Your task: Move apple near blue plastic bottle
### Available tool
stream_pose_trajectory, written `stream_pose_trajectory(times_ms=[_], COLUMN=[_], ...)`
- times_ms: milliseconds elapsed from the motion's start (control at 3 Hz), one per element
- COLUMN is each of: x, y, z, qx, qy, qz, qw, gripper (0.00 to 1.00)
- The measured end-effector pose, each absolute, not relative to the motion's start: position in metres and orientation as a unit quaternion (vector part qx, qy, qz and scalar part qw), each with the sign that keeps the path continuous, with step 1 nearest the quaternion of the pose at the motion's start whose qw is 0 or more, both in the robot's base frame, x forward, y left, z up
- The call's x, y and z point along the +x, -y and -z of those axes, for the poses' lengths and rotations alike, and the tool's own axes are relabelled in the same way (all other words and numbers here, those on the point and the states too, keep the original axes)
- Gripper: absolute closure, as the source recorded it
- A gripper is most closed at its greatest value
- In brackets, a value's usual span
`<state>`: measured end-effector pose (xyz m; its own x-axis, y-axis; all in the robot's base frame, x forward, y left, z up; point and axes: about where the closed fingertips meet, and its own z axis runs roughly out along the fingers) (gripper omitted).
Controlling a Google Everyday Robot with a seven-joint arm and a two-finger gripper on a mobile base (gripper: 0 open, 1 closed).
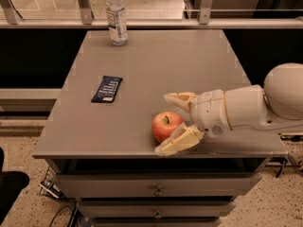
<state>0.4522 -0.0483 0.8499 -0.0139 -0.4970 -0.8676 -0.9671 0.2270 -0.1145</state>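
The red-orange apple (165, 125) sits near the front edge of the grey table (156, 70). My gripper (167, 123) reaches in from the right, open, with one cream finger behind the apple and the other in front of it, so the apple lies between them. The blue plastic bottle (116, 17), clear with a white cap, stands upright at the table's far left edge, well away from the apple.
A flat dark blue snack wrapper (107, 88) lies on the left half of the table. A railing with metal posts (84, 4) runs behind the table. Drawers (158, 190) are below the front edge.
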Motion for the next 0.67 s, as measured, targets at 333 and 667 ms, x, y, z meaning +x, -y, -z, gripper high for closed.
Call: stream_pose_trajectory(times_ms=[333, 667], x=[0.4521, 0.4514], y=[0.0583, 0.0555], z=[-0.8436, -0.8449], qx=[-0.553, -0.555], qy=[-0.664, -0.662], qz=[-0.270, -0.270], qw=[0.425, 0.425], gripper=[0.41, 0.66])
